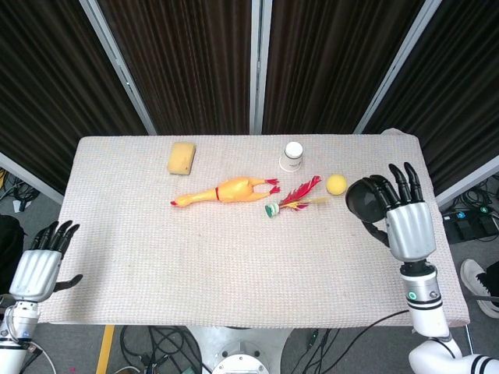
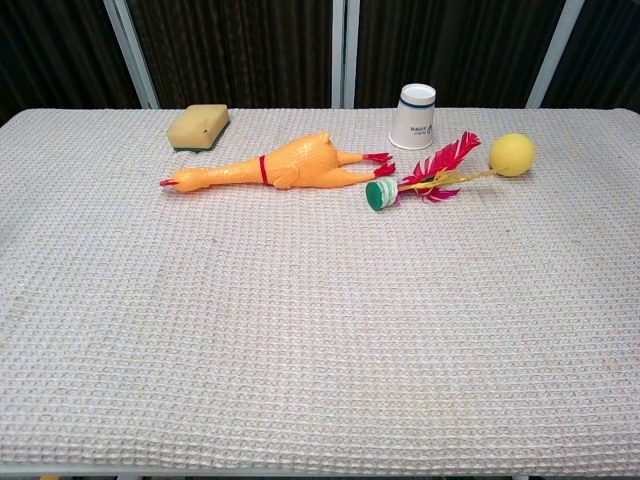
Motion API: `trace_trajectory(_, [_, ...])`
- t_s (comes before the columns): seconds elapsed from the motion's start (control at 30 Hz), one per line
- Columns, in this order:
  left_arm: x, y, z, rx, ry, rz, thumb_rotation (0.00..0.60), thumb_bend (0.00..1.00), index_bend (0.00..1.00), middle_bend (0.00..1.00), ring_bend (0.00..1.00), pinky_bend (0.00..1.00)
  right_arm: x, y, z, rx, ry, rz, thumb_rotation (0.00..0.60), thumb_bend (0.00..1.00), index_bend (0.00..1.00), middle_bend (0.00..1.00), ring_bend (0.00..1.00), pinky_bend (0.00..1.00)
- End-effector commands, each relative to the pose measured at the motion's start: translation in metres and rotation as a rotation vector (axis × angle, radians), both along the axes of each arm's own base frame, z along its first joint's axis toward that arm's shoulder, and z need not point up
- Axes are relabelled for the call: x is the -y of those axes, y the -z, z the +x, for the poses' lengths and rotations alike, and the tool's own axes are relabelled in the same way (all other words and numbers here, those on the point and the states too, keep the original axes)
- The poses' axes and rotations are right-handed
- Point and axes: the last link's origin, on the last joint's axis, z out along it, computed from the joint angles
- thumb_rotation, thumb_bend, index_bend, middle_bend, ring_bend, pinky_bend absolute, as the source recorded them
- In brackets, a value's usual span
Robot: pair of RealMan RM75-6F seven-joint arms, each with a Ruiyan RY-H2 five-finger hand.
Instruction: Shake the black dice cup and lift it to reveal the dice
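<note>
In the head view my right hand [image 1: 405, 222] holds the black dice cup [image 1: 365, 199] up in the air over the table's right side, fingers wrapped around it. The cup and that hand are out of the chest view. No dice show on the cloth in either view. My left hand [image 1: 39, 265] hangs off the table's near left corner with its fingers apart, holding nothing.
A yellow rubber chicken [image 1: 222, 191] [image 2: 270, 168] lies mid-table. Beside it are a red feather shuttlecock [image 1: 292, 199] [image 2: 420, 178], a yellow ball [image 1: 336, 184] [image 2: 512, 154], a white paper cup [image 1: 292, 155] [image 2: 414, 116] and a yellow sponge [image 1: 182, 157] [image 2: 198, 126].
</note>
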Motion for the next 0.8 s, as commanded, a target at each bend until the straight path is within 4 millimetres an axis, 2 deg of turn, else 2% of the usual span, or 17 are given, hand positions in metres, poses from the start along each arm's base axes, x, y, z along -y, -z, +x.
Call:
trace_trajectory(0.03, [0.001,-0.001,0.0,0.0,-0.001,0.0,0.6,0.12,0.08,0.06,0.0,0.11,0.002,0.071,-0.062,-0.324,0.415,0.536,0.6,0.18,0.29,0.49,0.15,0.0])
trace_trajectory(0.2, [0.001,-0.002,0.001,0.004,0.003,0.0,0.6,0.12,0.08,0.06,0.0,0.11,0.006,0.072,-0.055,-0.378,0.459,0.591,0.6,0.19,0.29,0.48,0.16,0.0])
trace_trajectory(0.5, [-0.004,0.001,0.004,0.007,0.013,-0.002,0.6,0.12,0.08,0.06,0.0,0.11,0.013,0.056,-0.02,-0.237,0.333,0.497,0.6,0.19,0.31,0.47,0.16,0.0])
trace_trajectory(0.57, [-0.006,0.002,0.005,0.006,0.014,0.002,0.6,0.12,0.08,0.06,0.0,0.11,0.008,0.066,-0.005,-0.231,0.246,0.535,0.6,0.19,0.31,0.47,0.15,0.0])
trace_trajectory(0.67, [-0.007,0.002,0.006,0.004,0.011,0.004,0.6,0.12,0.08,0.06,0.0,0.11,-0.015,0.09,0.02,-0.239,0.086,0.67,0.6,0.19,0.31,0.47,0.15,0.0])
trace_trajectory(0.73, [-0.008,0.003,0.007,0.002,0.012,0.001,0.6,0.12,0.08,0.06,0.0,0.11,-0.028,0.102,0.032,-0.225,0.01,0.739,0.6,0.19,0.31,0.46,0.15,0.0])
trace_trajectory(0.8, [-0.009,0.004,0.008,0.0,0.013,-0.003,0.6,0.12,0.08,0.06,0.0,0.11,-0.031,0.105,0.038,-0.2,-0.026,0.757,0.6,0.19,0.31,0.46,0.15,0.0])
